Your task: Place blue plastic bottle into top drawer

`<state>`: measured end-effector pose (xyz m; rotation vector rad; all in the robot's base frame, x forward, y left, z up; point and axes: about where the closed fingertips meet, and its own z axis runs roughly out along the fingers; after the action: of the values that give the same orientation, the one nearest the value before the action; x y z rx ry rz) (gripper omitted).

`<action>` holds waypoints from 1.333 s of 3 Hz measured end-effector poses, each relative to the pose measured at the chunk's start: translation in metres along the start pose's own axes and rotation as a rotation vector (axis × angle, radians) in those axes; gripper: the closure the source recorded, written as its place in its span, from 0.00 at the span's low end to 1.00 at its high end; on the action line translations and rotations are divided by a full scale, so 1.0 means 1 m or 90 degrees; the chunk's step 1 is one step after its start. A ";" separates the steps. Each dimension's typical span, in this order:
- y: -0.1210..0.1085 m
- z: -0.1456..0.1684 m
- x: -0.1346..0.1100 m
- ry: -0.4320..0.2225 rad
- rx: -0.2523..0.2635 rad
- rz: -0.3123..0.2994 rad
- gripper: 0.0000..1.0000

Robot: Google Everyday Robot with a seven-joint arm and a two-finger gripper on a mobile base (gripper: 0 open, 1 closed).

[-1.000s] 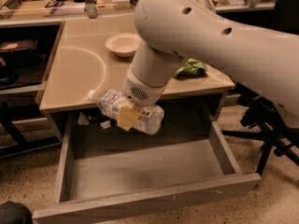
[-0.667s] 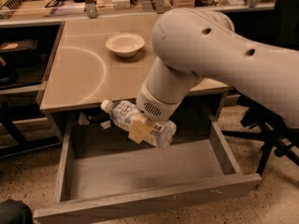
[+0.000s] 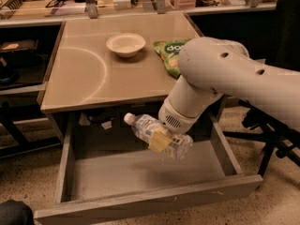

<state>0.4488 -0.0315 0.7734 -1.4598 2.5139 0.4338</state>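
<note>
Jaws hold blue plastic bottle (image 3: 143,126) over open top drawer (image 3: 140,203).

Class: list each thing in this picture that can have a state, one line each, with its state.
top drawer: pulled open.
blue plastic bottle: capped, tilted, held above the drawer floor.
gripper: over the open drawer, shut on the bottle.
bowl: upright on the tabletop.
green snack bag: lying on the tabletop.
</note>
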 end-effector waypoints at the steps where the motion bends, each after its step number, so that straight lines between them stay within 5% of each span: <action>1: -0.001 0.002 0.001 0.001 -0.003 0.002 1.00; 4: -0.003 0.109 -0.039 -0.014 -0.051 -0.008 1.00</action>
<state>0.4733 0.0372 0.6830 -1.4905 2.4948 0.5525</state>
